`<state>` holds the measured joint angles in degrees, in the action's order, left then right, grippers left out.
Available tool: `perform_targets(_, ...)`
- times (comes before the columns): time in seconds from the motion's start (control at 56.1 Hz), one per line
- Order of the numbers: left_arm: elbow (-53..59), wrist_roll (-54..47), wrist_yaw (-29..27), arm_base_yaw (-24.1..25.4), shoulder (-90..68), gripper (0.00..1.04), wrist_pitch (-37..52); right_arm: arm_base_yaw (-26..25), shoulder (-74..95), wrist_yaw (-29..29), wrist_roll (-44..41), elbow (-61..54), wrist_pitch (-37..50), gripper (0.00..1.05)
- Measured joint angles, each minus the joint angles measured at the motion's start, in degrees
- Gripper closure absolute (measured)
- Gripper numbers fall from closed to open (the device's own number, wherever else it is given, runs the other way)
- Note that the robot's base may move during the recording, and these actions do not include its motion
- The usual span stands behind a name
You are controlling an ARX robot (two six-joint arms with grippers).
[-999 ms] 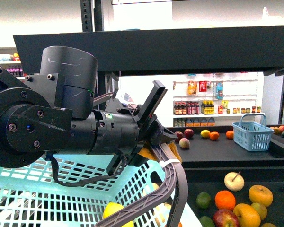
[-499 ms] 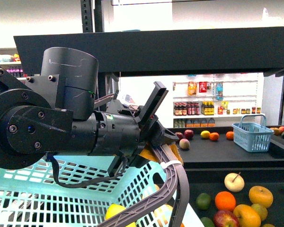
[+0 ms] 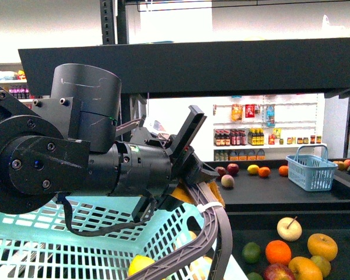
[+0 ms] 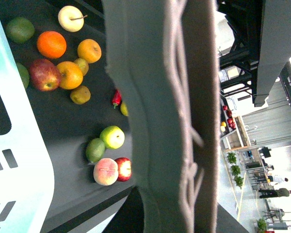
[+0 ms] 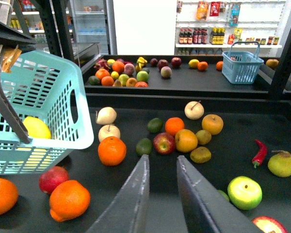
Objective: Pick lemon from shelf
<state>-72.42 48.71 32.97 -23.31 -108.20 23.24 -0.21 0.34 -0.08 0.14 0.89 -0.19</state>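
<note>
A bright yellow lemon [image 5: 36,127] lies inside the teal basket [image 5: 39,102]; it also shows in the front view [image 3: 141,263]. My left gripper [image 3: 192,169] is shut on the basket's grey handle [image 3: 213,224] and holds the basket over the left of the black shelf tray [image 5: 233,131]. In the left wrist view the handle [image 4: 160,116] fills the middle of the picture. My right gripper [image 5: 162,160] is open and empty, above the dark tray, near a red apple [image 5: 163,142] and an orange [image 5: 111,150].
Oranges, apples, limes, a red chilli [image 5: 259,151] and a pear [image 5: 281,163] lie loose on the tray. A further tray behind holds more fruit and a small blue basket [image 5: 242,65]. A black upper shelf [image 3: 221,64] hangs overhead. White bottle shelves stand far back.
The front view has shifted slightly, so the shelf and the fruit sit a little lower in the frame. My left gripper keeps its hold on the handle.
</note>
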Motion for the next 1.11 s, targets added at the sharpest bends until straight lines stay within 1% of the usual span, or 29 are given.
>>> perform_targets(0.018,0.0,0.0,0.0,0.0,0.0,0.97,0.0,0.0,0.0,0.0,0.0,0.0,0.0,0.75)
perform_targets(0.054,0.0,0.1,-0.1,0.0,0.0,0.97,0.1,0.0,0.0,0.0,0.0,0.0,0.0,0.67)
perform_targets(0.089,0.6,1.4,-1.4,0.0,0.0,0.97,2.9,0.0,0.0,0.0,0.0,0.0,0.0,0.62)
perform_targets(0.125,1.6,4.1,-3.0,0.0,-0.3,0.97,9.0,0.0,0.0,0.0,0.0,0.0,0.0,0.55)
perform_targets(0.143,1.8,4.8,-3.3,0.0,-0.4,0.97,10.4,0.0,0.0,0.0,0.0,0.0,0.0,0.54)
perform_targets(0.178,2.1,6.6,-5.0,0.0,-0.7,0.97,14.9,0.0,0.0,0.0,0.0,0.0,0.0,0.47)
perform_targets(0.214,2.1,7.2,-6.2,0.2,-0.7,0.97,16.9,0.0,0.0,0.0,0.0,0.0,0.0,0.42)
perform_targets(0.357,1.8,8.6,-9.0,2.1,-0.6,0.97,20.6,0.0,0.0,0.0,0.0,0.0,0.0,0.19)
perform_targets(0.392,1.8,10.4,-10.4,2.9,-0.7,0.97,21.5,0.0,0.0,0.0,0.0,0.0,0.0,0.13)
perform_targets(0.446,1.8,13.4,-12.1,4.1,-0.8,0.97,23.1,0.0,0.0,0.0,0.0,0.0,0.0,0.06)
perform_targets(0.571,1.8,18.4,-16.1,7.5,-0.8,0.97,26.3,0.0,0.0,0.0,0.0,0.0,0.0,0.08)
perform_targets(0.678,1.9,21.0,-19.3,12.1,-0.8,0.98,29.0,0.0,0.0,0.0,0.0,0.0,0.0,0.08)
perform_targets(0.874,3.2,26.5,-20.3,20.9,-0.8,0.98,33.8,0.0,0.0,0.0,0.0,0.0,0.0,0.08)
perform_targets(1.052,5.4,32.2,-20.8,28.3,-0.8,0.98,40.4,0.0,0.0,0.0,0.0,0.0,0.0,0.08)
perform_targets(1.106,6.7,34.1,-20.8,31.2,-0.8,0.98,42.6,0.0,0.0,0.0,0.0,0.0,0.0,0.08)
